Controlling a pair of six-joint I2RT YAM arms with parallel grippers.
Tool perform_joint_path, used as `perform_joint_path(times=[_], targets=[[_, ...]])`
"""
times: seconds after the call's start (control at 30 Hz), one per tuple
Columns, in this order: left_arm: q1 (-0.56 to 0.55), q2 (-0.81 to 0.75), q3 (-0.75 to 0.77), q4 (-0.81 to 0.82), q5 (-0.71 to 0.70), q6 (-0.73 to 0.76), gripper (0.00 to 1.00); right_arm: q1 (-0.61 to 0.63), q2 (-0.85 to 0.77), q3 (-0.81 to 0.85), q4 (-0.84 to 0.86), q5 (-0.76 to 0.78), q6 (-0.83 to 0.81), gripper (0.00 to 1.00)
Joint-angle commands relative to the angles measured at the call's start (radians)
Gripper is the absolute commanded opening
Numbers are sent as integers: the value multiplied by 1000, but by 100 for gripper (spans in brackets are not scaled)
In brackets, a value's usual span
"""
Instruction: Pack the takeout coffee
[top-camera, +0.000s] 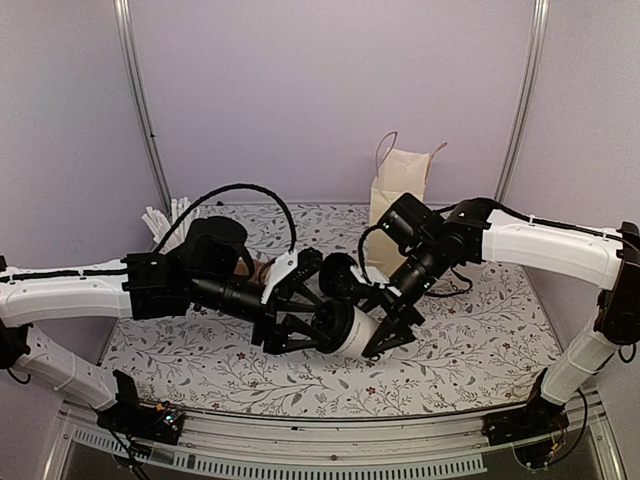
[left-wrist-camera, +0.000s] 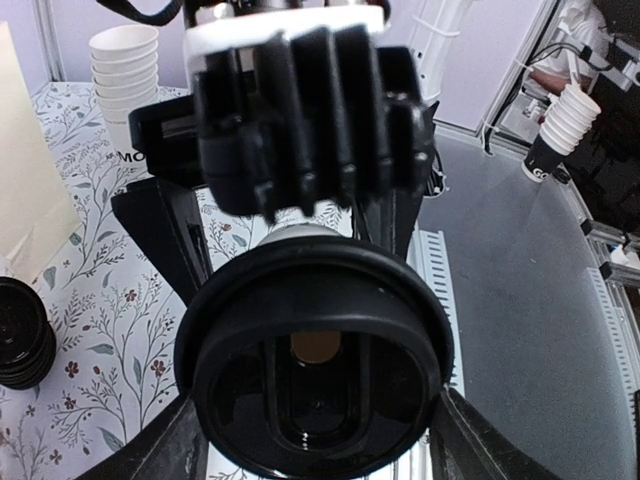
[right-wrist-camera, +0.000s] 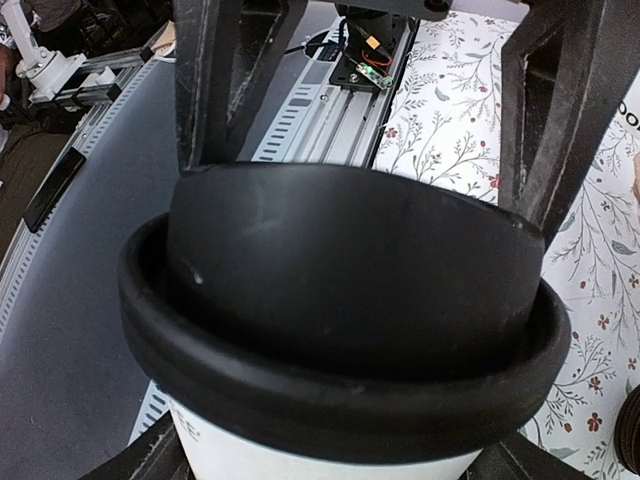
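Takeout coffee (top-camera: 355, 332) lying sideways, aloft over worktop (top-camera: 480, 340), between both tools. Right tool (top-camera: 387, 328) pinching cup body; left tool (top-camera: 320, 324) straddling black lid (left-wrist-camera: 315, 370), contact impossible to tell. Hazard: squeezed lid popping off, spillage short of paper bag (top-camera: 400, 190) behind.

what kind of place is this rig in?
Probably a lab test cell staged as a coffee counter: plain panel walls, a stack of paper cups and a paper bag.
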Motion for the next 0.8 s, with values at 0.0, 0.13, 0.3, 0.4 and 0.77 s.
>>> perform_joint_path(times=[0.0,0.13,0.3,0.4,0.77], targets=[[-22,8,27,28,-10,5,70,-2,-9,-20,81,22,26,83],[-21,12,27,-16,-36,8,67,-26,-21,-52,137,47,70,94],[-17,14,14,-103,-112,15,65,-102,-30,-69,123,7,65,99],[-10,28,22,-180,-180,15,65,-135,-42,-91,121,-3,52,99],[0,241,296,-586,-335,-10,59,-182,-1,-117,218,-79,253,96]])
